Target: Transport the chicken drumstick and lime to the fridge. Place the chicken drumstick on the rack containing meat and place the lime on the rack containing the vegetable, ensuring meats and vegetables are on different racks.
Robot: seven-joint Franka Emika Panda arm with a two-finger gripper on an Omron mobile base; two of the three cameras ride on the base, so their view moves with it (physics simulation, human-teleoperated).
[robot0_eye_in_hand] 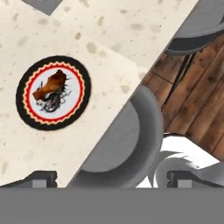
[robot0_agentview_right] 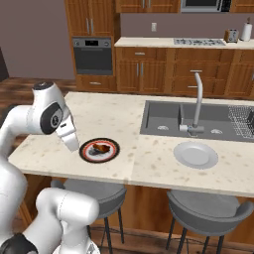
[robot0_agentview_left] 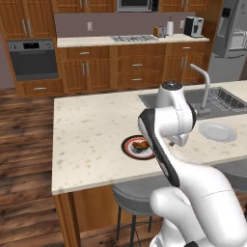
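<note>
The chicken drumstick [robot0_agentview_left: 141, 144] [robot0_agentview_right: 101, 148] [robot0_eye_in_hand: 50, 85] is glossy brown-orange and lies on a round plate [robot0_agentview_left: 124, 146] [robot0_agentview_right: 116, 149] [robot0_eye_in_hand: 86, 94] with a black rim and a red-yellow ring, near the front edge of the island counter. My gripper [robot0_eye_in_hand: 113, 178] hovers above the counter's front edge beside that plate, its jaws wide open and empty. In the hand view the plate lies up and to the left of the fingertips. The grey steel fridge [robot0_agentview_left: 230, 34] stands at the far right with a door open, the meat and the vegetable not in sight. The lime is out of view.
A sink [robot0_agentview_right: 163, 116] with a tall faucet [robot0_agentview_right: 197, 99] is set into the island to the right. A bare white plate [robot0_agentview_left: 218, 131] [robot0_agentview_right: 195, 155] lies in front of it. Grey stools [robot0_agentview_right: 94, 194] [robot0_eye_in_hand: 127, 144] stand under the counter's front edge.
</note>
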